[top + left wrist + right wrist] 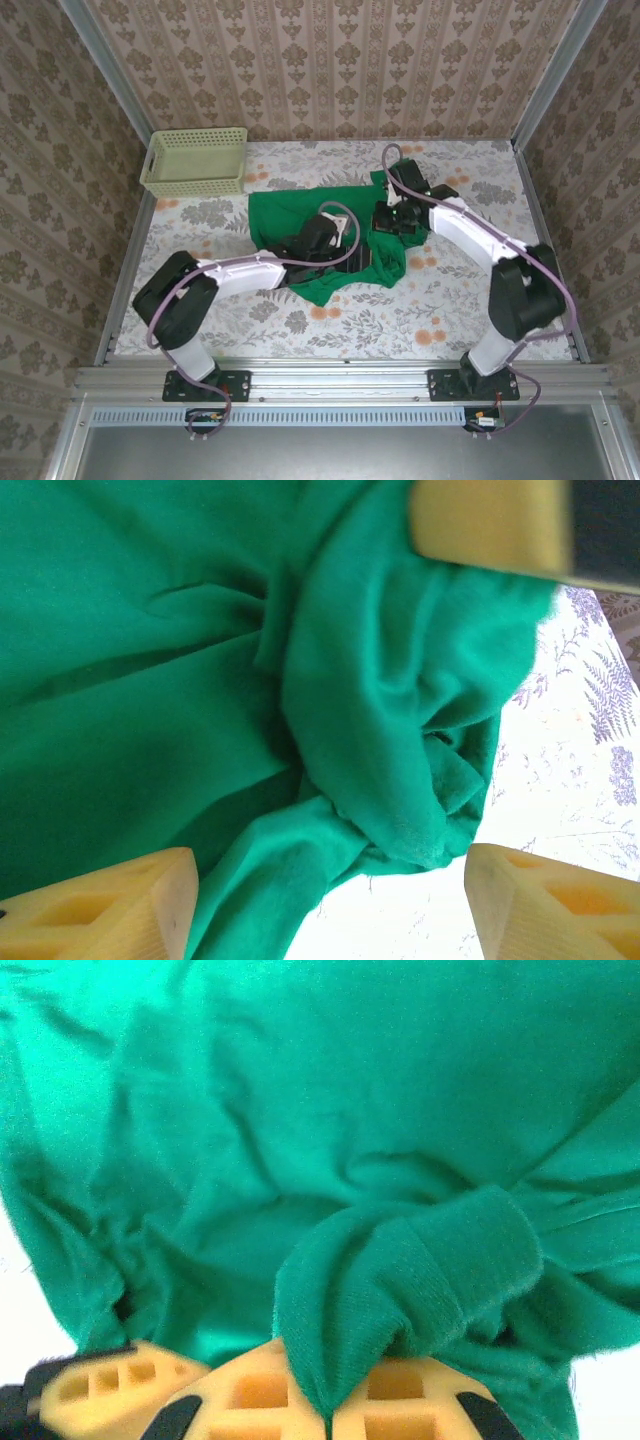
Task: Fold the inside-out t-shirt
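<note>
Green t-shirt [275,215], crumpled on worktop [450,300]; left fingers [110,905] spread apart over it; right fingers [250,1395] clenched on a cloth fold.

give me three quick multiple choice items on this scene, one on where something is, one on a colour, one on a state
1. Where does the pale yellow-green plastic lattice basket stand?
A) far left corner of the table
B) near right corner
C) near left corner

2. What colour is the crumpled soft cloth t-shirt?
A) red
B) bright green
C) white

3. How is the right gripper?
A) open over bare table
B) shut on a fold of the t-shirt
C) holding the basket

Answers:
1 A, the top view shows it at the far left.
2 B, it is green in every view.
3 B, its wrist view shows cloth pinched between closed jaws.
</note>
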You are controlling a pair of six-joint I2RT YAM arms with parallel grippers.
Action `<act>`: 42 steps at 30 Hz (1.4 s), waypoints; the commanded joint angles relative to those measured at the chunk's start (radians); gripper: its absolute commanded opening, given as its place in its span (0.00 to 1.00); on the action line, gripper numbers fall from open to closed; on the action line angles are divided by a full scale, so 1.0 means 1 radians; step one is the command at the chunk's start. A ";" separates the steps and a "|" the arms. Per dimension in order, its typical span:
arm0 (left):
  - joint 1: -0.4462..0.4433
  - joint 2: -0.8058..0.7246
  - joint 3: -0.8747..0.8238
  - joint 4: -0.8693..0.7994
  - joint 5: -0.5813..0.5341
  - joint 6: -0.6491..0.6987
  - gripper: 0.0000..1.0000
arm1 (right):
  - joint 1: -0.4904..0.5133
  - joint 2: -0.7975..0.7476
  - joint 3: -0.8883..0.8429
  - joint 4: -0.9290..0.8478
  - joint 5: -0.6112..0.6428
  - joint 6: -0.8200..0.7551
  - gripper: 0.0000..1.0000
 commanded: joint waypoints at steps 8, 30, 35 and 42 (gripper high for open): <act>0.003 0.193 0.142 0.052 0.053 -0.092 0.64 | -0.045 -0.070 0.014 -0.071 0.137 -0.074 0.45; 0.021 0.259 0.139 0.109 0.111 -0.136 0.15 | 0.008 -0.151 -0.324 0.058 0.123 0.034 0.27; 0.020 0.262 0.127 0.117 0.111 -0.139 0.14 | 0.020 -0.129 -0.331 0.041 0.168 0.025 0.36; 0.019 0.273 0.129 0.130 0.117 -0.144 0.13 | 0.046 -0.096 -0.343 0.056 0.134 0.028 0.37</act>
